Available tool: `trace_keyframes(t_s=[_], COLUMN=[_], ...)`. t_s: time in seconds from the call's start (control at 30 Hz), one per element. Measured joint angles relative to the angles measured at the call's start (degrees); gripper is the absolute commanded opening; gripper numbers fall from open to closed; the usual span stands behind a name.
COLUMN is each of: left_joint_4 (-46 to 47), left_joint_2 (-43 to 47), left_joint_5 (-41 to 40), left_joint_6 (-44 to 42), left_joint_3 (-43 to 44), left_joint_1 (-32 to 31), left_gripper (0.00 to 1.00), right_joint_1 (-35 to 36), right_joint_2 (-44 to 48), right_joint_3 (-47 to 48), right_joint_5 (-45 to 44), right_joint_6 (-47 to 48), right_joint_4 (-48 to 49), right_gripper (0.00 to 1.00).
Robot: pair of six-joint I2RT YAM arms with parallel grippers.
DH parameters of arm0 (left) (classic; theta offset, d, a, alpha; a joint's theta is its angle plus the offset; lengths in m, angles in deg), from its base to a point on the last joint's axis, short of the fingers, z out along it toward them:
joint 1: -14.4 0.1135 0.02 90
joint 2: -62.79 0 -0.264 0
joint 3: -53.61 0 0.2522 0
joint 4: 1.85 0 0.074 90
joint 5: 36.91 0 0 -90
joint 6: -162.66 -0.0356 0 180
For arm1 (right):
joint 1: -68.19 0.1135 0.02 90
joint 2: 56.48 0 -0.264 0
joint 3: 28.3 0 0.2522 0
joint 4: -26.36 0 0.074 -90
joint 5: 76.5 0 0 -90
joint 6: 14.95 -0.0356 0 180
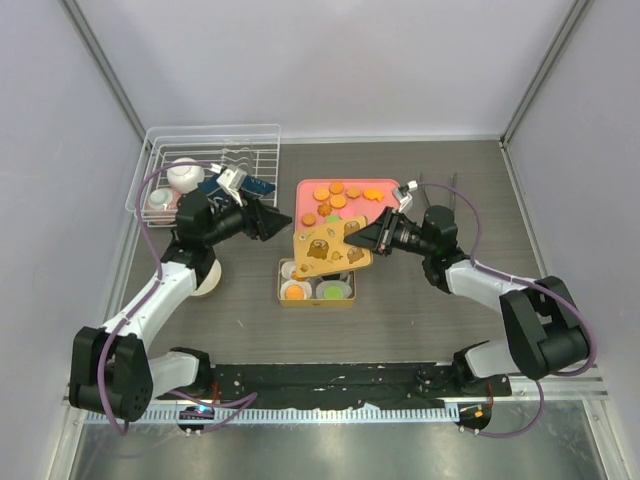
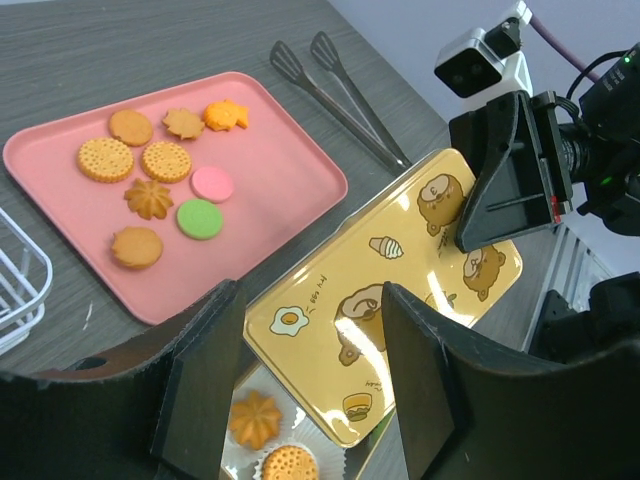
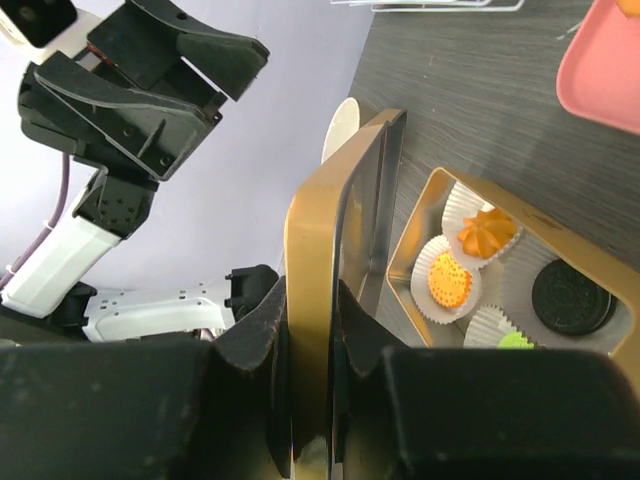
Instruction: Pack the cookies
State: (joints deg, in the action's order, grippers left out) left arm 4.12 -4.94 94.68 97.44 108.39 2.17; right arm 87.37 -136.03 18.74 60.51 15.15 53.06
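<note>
The left pincer [image 1: 283, 222] was seen above the tabletop [image 1: 440, 330] at the left, its jaws apart and nothing between them. Just right of it, at the near centre, some of the cookies [image 3: 450, 282] were seated in white paper cups [image 3: 455, 205] inside the gold tin [image 3: 418, 235]: an orange flower shape, an orange round, a green one and a black sandwich disc. The remainder were spread on the pink tray [image 2: 290, 170] beyond the tin. These were flat orange-brown biscuits, some round and dotted, some flower- or leaf-shaped, with one pale pink disc and one green.

They were judged to be light, stiff and brittle, with little thickness to catch. Each would best be taken across its opposite edges, and gently, so that nothing is chipped or crumbled.

At the right, the right pincer [image 1: 352, 236] was clamped on the edge of the tin lid [image 2: 400, 300], which was tilted above the tin.
</note>
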Motion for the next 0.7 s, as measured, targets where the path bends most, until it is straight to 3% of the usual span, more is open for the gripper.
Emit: trace_keyframes(t_s=[0.27,0.7], left_joint_4=[-1.25,-2.05], left_joint_2=[0.0,0.11], left_joint_5=[-0.46,-0.55], left_joint_6=[-2.75,-6.25], left_joint_3=[0.0,-0.85], left_joint_1=[-0.02,0.0], left_gripper=[0.61,0.61], right_joint_1=[2.23,6.08], right_joint_2=[-4.02,-16.59], right_joint_3=[-3.37,-3.39], right_joint_5=[-3.04,-3.39], right_joint_6=[-2.93,-14.01], right_joint_4=[5.7,23.12], right_gripper=[0.01,0.01])
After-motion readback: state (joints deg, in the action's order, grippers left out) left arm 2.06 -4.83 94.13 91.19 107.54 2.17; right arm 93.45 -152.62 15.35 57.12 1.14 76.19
